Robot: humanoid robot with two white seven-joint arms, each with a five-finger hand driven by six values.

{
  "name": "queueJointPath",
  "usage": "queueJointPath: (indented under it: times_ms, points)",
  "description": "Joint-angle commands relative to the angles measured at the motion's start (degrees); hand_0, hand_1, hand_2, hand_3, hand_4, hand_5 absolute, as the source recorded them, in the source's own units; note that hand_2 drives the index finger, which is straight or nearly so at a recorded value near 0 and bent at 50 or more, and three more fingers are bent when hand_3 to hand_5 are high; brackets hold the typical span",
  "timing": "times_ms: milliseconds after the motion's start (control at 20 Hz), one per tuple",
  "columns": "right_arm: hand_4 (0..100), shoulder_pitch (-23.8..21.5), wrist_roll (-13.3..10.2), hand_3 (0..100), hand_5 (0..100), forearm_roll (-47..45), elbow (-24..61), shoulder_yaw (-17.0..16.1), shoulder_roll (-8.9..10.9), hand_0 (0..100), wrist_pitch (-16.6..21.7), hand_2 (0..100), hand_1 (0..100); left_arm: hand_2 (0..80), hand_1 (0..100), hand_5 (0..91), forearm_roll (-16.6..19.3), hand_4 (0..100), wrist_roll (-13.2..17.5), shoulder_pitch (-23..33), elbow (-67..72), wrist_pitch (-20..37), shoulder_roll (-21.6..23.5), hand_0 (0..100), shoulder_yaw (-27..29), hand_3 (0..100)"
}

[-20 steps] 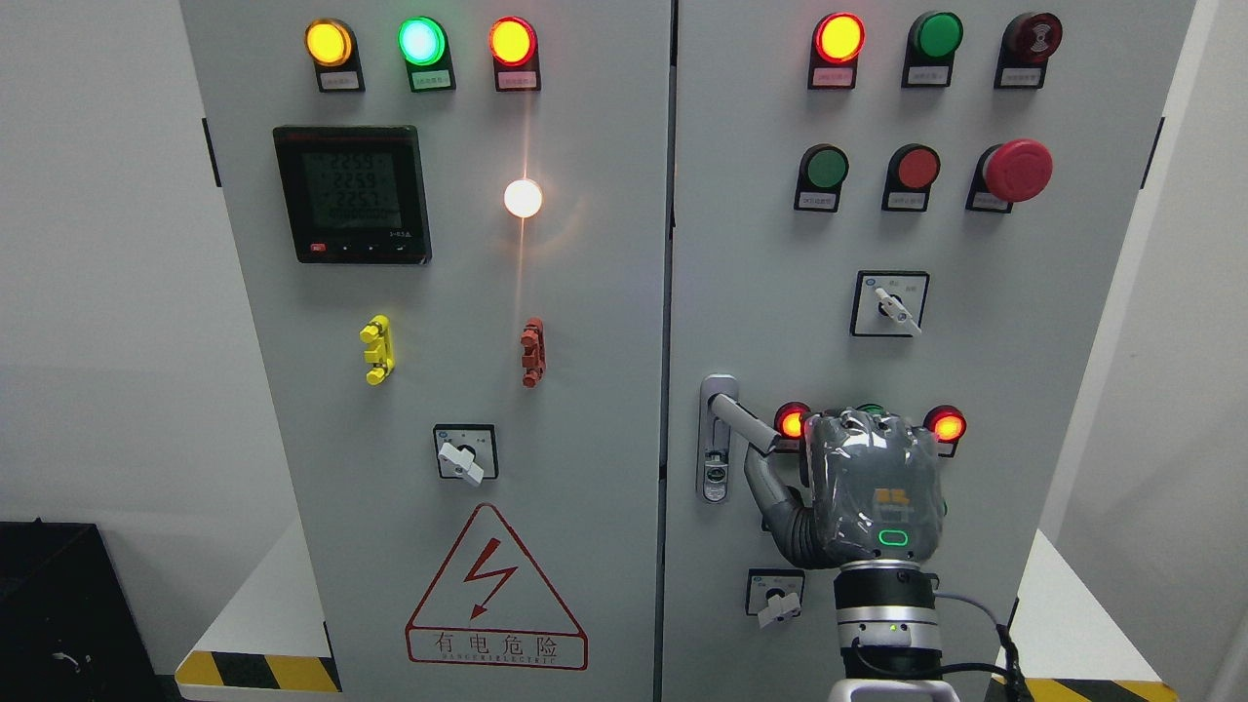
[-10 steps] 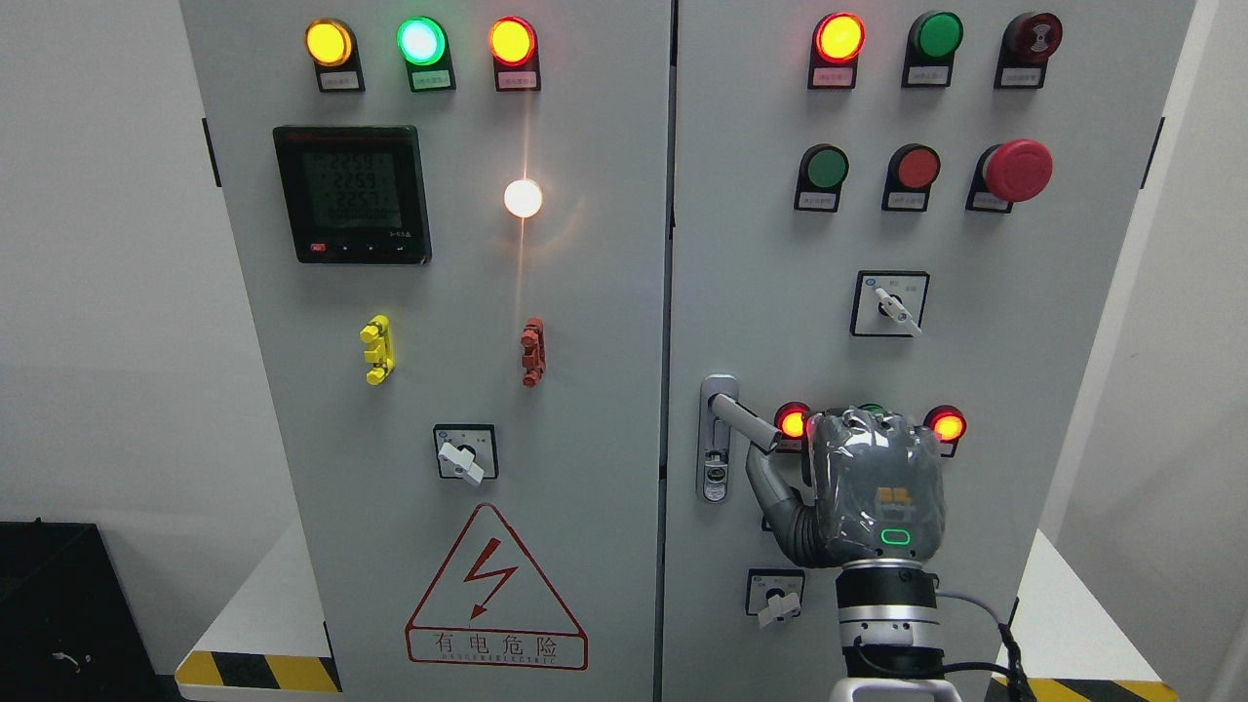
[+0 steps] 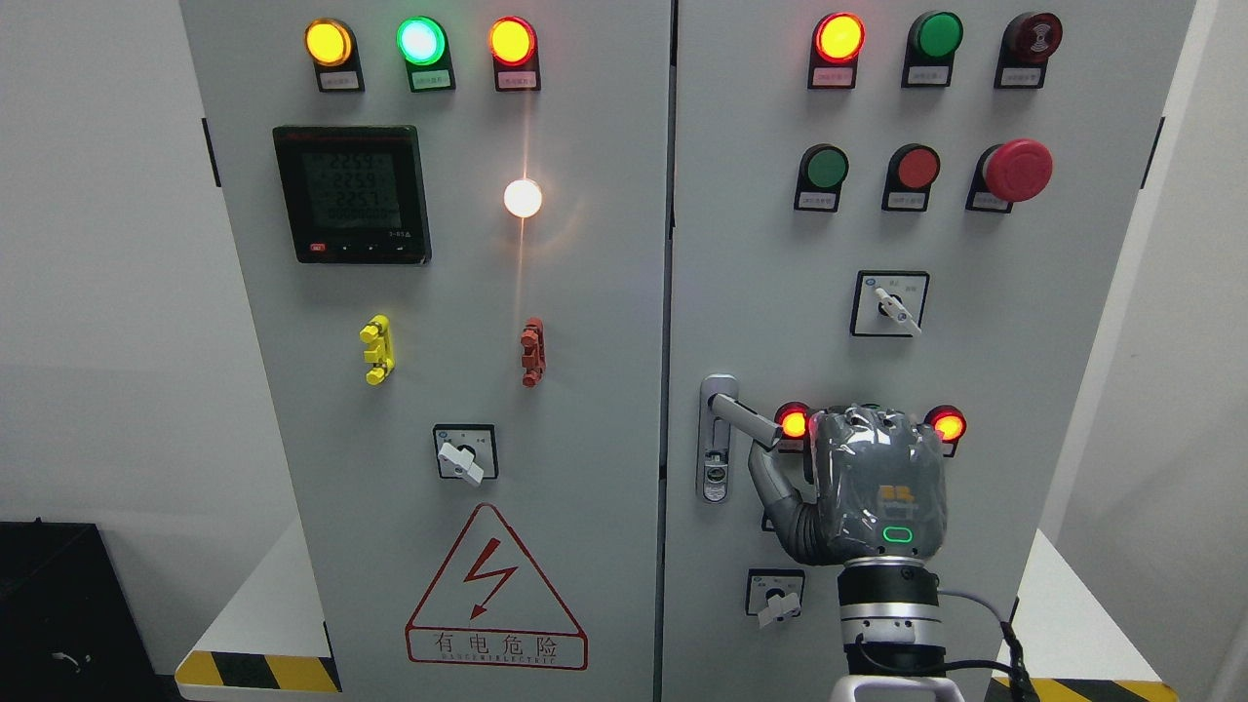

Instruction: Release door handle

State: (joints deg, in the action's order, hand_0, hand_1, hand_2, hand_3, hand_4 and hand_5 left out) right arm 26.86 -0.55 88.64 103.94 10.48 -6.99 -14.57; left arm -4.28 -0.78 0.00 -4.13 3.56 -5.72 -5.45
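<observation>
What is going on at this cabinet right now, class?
A humanoid robot's right hand is raised in front of the right door of a grey electrical cabinet. Its thumb sits just under the tip of the door handle, which sticks out at an angle. Whether it touches the handle cannot be told. The left arm is out of view.

Grey robot hand point(image 3: 877, 487), green light, silver wrist
</observation>
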Motion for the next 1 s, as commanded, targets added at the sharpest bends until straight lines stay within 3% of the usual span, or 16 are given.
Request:
queueJointPath:
  times_ms: [0, 950]
  points:
    - [100, 0.47, -0.06, 100, 94, -0.05, 0.03, -0.02, -0.04, 57, 0.06, 92, 24, 0.0, 56, 0.0, -0.03, 0, -0.01, 0.97, 0.00, 0.05, 0.00, 12, 0.00, 0]
    - [100, 0.30, -0.06, 100, 93, -0.14, 0.30, -0.02, -0.04, 57, 0.15, 91, 24, 0.0, 56, 0.0, -0.03, 0, -0.01, 0.97, 0.00, 0.05, 0.00, 12, 0.00, 0]
